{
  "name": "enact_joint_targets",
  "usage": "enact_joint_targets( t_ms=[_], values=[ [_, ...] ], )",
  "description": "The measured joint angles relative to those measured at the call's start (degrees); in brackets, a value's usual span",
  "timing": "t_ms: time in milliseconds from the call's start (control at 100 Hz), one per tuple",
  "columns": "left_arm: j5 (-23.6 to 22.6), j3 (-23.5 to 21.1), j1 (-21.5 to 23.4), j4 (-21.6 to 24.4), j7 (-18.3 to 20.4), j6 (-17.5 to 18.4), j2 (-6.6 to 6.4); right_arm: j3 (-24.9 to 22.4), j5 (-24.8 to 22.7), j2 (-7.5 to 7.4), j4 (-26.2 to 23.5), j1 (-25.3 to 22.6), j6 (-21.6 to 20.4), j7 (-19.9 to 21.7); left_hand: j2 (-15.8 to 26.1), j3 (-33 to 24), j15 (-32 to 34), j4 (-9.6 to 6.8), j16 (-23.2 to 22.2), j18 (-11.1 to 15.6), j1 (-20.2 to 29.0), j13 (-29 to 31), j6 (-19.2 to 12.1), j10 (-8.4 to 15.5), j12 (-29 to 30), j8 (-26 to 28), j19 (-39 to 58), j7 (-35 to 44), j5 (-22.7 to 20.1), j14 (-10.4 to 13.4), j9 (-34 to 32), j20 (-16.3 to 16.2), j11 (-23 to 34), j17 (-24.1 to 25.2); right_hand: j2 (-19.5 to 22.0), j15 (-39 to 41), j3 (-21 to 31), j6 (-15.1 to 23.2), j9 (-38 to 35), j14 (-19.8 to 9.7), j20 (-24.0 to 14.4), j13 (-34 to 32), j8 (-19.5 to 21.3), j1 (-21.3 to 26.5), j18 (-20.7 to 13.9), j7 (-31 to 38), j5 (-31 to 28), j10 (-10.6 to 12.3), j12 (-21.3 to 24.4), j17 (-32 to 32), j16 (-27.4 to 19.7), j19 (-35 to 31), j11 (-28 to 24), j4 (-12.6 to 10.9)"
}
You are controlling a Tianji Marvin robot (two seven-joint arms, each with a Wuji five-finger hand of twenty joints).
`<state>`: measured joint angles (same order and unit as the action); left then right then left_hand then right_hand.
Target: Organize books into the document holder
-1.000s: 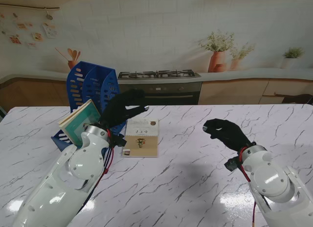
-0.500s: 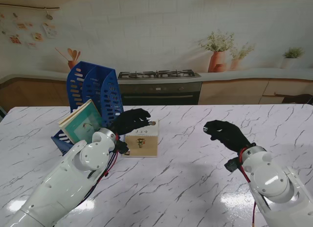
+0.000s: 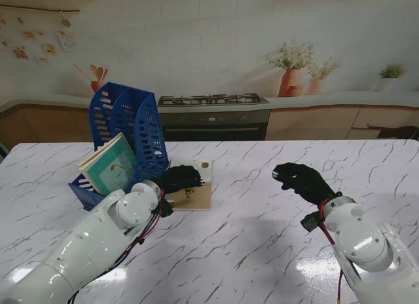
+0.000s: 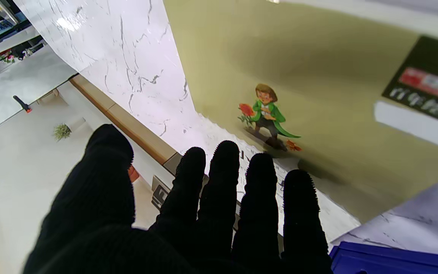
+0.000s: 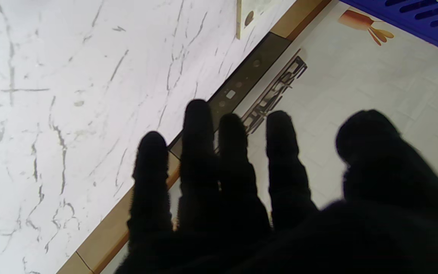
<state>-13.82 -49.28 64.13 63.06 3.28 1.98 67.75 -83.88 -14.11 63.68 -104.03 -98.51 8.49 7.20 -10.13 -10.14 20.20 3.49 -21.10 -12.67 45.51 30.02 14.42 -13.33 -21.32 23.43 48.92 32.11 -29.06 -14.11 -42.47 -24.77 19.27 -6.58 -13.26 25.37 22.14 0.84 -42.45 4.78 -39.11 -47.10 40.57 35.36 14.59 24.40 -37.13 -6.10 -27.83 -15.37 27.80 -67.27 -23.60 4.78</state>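
Left hand (image 3: 181,179), fingers spread, holding nothing, covers part of the flat book (image 3: 200,195); right hand (image 3: 300,179) loosely spread, empty. Holder (image 3: 134,124) base partly hidden behind left arm.

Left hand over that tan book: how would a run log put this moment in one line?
left hand: open, over tan book | right hand: holds nothing | green book: in blue document holder

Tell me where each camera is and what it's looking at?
Stand camera: sits above the shoulders, looks down at the marble table; shows both arms, left robot hand, right robot hand.
Left wrist camera: looks along open fingers at the tan book.
Right wrist camera: looks along spread fingers across the table.
Shared: the tan book and blue holder.
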Motion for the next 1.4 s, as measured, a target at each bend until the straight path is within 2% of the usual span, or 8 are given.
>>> enact_joint_targets(
  t_ms=[280, 550, 830, 910, 1000, 1110, 1230, 1400],
  values=[
    [2.40, 2.29, -1.32, 1.85, 6.18, -1.47, -1.00, 0.18, -0.67, -0.05, 0.53, 0.00, -0.19, 0.09, 2.99, 1.30, -0.64, -0.01, 1.30, -0.87, 0.07, -0.49, 3.13, -1.50, 1.56, 2.67, 5.57, 5.80, -1.04, 2.54, -3.83, -3.03, 3.68, -3.10, 0.07, 0.00, 0.00, -0.03, 0.00, 0.05, 0.00, 0.00, 0.00, 0.00, 0.00, 0.00, 0.00, -0.04, 0.00, 0.00, 0.00, 0.00, 0.00, 0.00],
    [5.23, 3.20, 0.05, 4.04, 7.48, -1.14, -1.41, 0.11, -0.50, -0.14, 0.79, -0.08, -0.58, 0.98, 3.00, 1.92, -0.17, -0.01, 1.31, -1.98, 0.07, -0.46, 4.23, -2.01, 1.87, 3.35, 10.95, 7.74, -1.67, 4.68, -5.80, -5.67, 5.30, -4.67, 0.69, 0.00, -0.62, -0.04, 0.00, 0.32, 0.00, 0.00, 0.00, 0.02, 0.00, 0.00, 0.00, -0.05, 0.00, 0.00, 0.00, 0.00, 0.00, 0.00],
    [8.77, 4.01, 4.01, 8.09, 8.20, 0.93, -1.55, 0.07, -0.07, -0.26, 1.06, -0.24, -0.83, 1.66, 3.63, 2.56, 7.30, -0.01, 0.69, -2.47, 0.08, 2.35, 4.67, -1.74, 1.87, 3.49, 16.40, 9.35, -2.33, 6.27, -8.43, -8.39, 6.64, -6.78, 0.69, 0.00, -0.73, -0.04, 0.00, 0.34, 0.00, 0.00, 0.00, 0.02, 0.00, 0.00, 0.00, -0.05, 0.00, 0.00, 0.00, 0.00, 0.00, 0.00],
    [8.94, 3.72, 5.97, 10.61, 8.83, 1.35, -1.90, 0.09, 0.10, -0.31, 1.16, -0.24, -0.84, 1.87, 3.63, 3.19, 8.16, -0.01, 0.65, -5.30, 0.08, 3.63, 4.69, -1.75, 1.88, 3.49, 16.41, 9.36, -2.33, 3.86, -8.53, -8.26, 6.72, -7.14, 0.69, 0.00, -0.74, -0.04, 0.00, 0.35, 0.00, 0.00, 0.00, 0.02, 0.00, 0.00, 0.00, -0.05, 0.00, 0.00, 0.00, 0.00, 0.00, 0.00],
    [8.51, 2.01, 9.11, 13.82, 9.13, 1.74, -2.12, 0.27, 0.36, -0.43, 1.34, -0.24, -0.91, 2.13, 3.63, 4.02, 12.37, -0.01, -0.89, -9.05, 0.05, 7.81, 4.73, -2.22, 1.88, 3.49, 15.65, 9.15, -2.24, -1.94, -7.93, -7.91, 6.72, -8.26, 0.69, 0.00, -1.24, -0.04, 0.00, 0.35, 0.00, 0.00, 0.00, 0.03, 0.00, 0.00, 0.00, -0.05, 0.01, 0.00, 0.00, 0.00, 0.00, 0.00],
    [6.02, -0.98, 13.15, 17.40, 7.51, 1.74, -2.23, 0.90, 1.06, -0.56, 2.09, -0.01, -1.29, 2.64, 3.63, 4.61, 13.04, -0.01, -0.96, -9.72, 0.02, 9.56, 4.73, -2.41, 1.88, 3.47, 15.64, 8.54, -0.94, -8.75, -6.32, -7.87, 6.60, -8.05, 0.69, 0.00, -1.33, -0.04, 0.00, 0.38, 0.02, 0.00, 0.00, 0.03, 0.00, 0.00, 0.00, -0.12, 0.01, 0.01, 0.00, 0.00, 0.00, 0.00],
    [5.35, -3.81, 16.08, 20.36, 6.29, 1.52, -2.59, 1.84, 1.72, -0.77, 3.03, 0.46, -1.98, 3.59, 3.64, 5.30, 13.04, -0.65, -0.96, -9.93, -0.01, 9.83, 4.59, -2.29, 1.88, 3.47, 15.64, 8.54, -0.14, -9.21, -5.92, -7.86, 6.59, -7.97, 0.69, -1.32, -1.33, -0.06, -0.48, 0.41, 1.35, -0.02, 0.00, 0.05, 0.00, 0.00, 0.00, -0.12, 0.01, 0.83, -0.91, 0.78, 0.00, 0.00],
    [-1.62, -7.43, 18.33, 22.88, 3.24, 0.57, -2.77, 3.75, 3.43, -1.03, 4.77, 1.46, -3.17, 4.94, 3.64, 5.33, 11.67, -0.65, -0.97, -9.95, -0.01, 8.49, 3.32, -1.29, 1.88, 3.47, 14.93, 6.60, 1.16, -9.24, -3.50, -7.86, 5.72, -6.50, 0.69, -4.53, -1.33, -0.14, -1.65, 0.42, 2.64, -0.73, 0.00, 1.56, 0.00, 0.44, -1.36, -0.14, 1.94, 1.41, -3.64, 1.58, 0.61, 0.00]
  ],
)
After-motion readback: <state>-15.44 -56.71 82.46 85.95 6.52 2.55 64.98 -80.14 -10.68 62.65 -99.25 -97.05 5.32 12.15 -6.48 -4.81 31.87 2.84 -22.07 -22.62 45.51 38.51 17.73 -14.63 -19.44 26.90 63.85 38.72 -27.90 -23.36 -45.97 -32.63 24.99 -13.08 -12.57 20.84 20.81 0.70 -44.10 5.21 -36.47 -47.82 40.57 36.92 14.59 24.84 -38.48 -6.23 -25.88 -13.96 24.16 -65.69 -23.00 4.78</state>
